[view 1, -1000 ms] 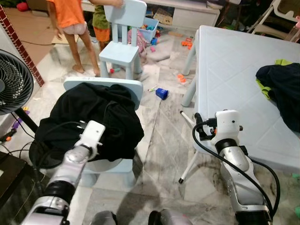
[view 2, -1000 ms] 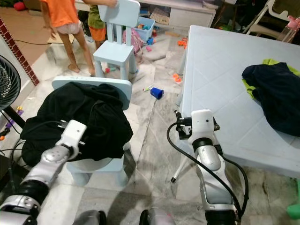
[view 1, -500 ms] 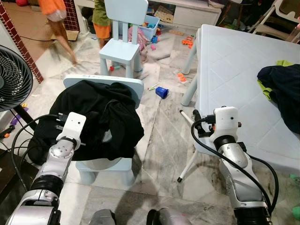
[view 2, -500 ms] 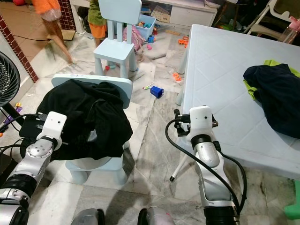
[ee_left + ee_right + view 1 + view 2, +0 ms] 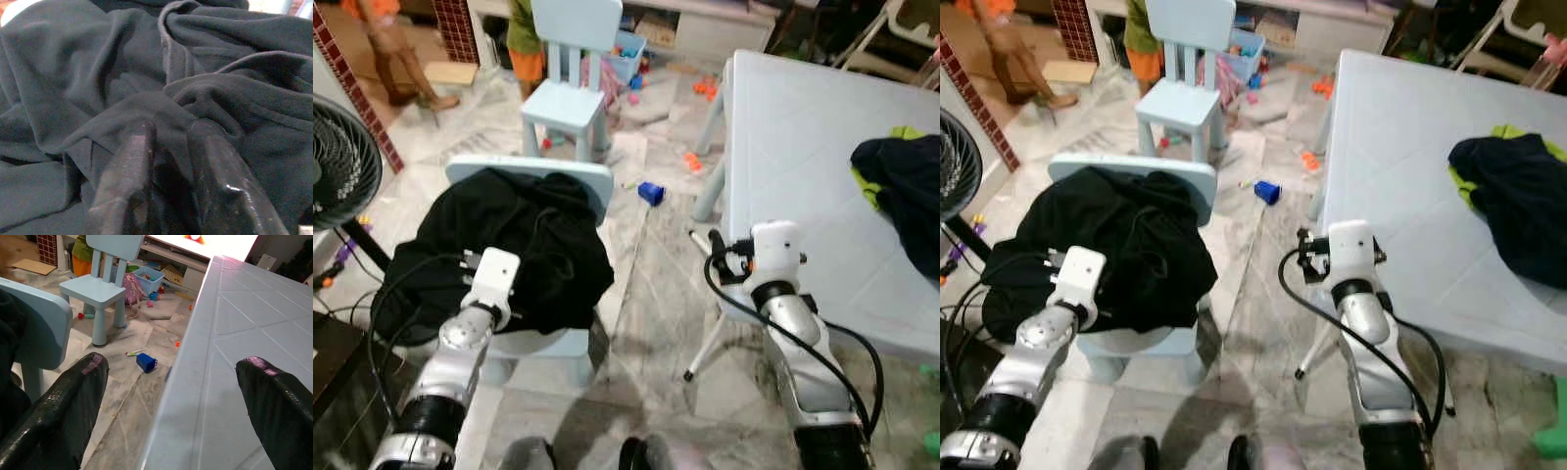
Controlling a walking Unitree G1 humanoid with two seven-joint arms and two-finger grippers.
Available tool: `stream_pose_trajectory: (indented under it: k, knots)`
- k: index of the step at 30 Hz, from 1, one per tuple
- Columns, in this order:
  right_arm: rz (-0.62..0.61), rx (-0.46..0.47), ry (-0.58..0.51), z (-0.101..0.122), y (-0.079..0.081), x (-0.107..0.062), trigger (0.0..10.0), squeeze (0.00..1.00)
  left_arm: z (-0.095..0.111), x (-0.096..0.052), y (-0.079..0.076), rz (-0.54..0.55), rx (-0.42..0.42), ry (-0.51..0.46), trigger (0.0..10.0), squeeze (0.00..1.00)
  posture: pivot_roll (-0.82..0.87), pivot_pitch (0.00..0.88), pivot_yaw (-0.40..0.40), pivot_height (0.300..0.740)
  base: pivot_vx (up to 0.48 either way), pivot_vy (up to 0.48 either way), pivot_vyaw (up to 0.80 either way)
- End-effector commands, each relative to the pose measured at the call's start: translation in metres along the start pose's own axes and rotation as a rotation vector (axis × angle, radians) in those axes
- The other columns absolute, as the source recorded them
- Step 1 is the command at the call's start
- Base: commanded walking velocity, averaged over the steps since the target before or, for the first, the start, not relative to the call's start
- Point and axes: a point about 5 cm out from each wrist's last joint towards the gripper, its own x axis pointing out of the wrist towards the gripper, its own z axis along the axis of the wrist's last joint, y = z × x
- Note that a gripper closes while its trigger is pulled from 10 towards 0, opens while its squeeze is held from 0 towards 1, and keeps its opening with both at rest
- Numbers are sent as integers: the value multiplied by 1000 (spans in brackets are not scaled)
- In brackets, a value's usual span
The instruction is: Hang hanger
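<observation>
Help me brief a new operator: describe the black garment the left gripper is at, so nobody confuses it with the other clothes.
Start at the white table, then look across the floor to the small blue chair on the robot's left. The black garment is heaped over its seat and back, with the left gripper pressed into its folds. The other dark clothes lie on the table, beside something green.

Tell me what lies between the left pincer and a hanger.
No hanger can be made out. The left pincer is pressed into the black garment heaped on the light blue chair; its folds cover whatever lies beneath.
</observation>
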Motion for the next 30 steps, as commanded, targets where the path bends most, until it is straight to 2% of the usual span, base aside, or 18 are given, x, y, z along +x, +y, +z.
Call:
stream_pose_trajectory:
  k: [1,7,11,15,16,17,18,20,25,26,29,30]
  knots:
    - [-12,-4,-3,0,-3,1,10000,0,5,-4,-4,-13,13,-12,10000,1000,28,78,-108,740,0,0,0]
    - [-19,-3,-8,-1,-5,1,10000,0,16,-26,-9,50,41,-60,10000,1000,42,73,-91,740,0,0,0]
    - [-14,8,-5,-3,-3,0,10000,0,17,-40,-27,-12,133,-60,10000,1000,50,72,-83,740,0,0,0]
    - [17,-3,-13,-2,2,-2,10000,0,23,-47,-40,-71,196,-69,10000,1000,57,77,-83,740,0,0,0]
    - [20,-3,-15,-2,3,-1,10000,0,24,-47,-43,-72,182,-68,10000,929,56,80,-84,740,0,0,800]
    - [22,0,-17,-1,4,-1,10000,0,26,-48,-45,-70,168,-68,10000,620,53,84,-85,740,0,0,800]
    - [24,7,-16,-1,5,-1,10000,0,27,-49,-47,-62,166,-68,10000,0,51,87,-86,740,0,0,0]
    - [25,7,-16,-1,5,-1,10000,0,29,-51,-48,-57,182,-63,10000,0,49,92,-87,740,0,0,0]
    - [19,9,-7,-4,1,-2,10000,0,24,-51,-45,-66,130,-13,10000,0,51,97,-88,740,0,0,0]
    - [19,11,-7,-3,2,-2,10000,0,20,-47,-41,-89,157,19,10000,0,50,99,-90,740,0,0,0]
    - [21,11,-9,-2,3,-2,10000,0,15,-44,-39,-114,161,51,10000,0,47,104,-95,740,0,0,0]
    - [28,12,-11,-2,6,-2,10000,0,9,-39,-38,-164,180,88,10000,0,43,105,-101,740,0,0,0]
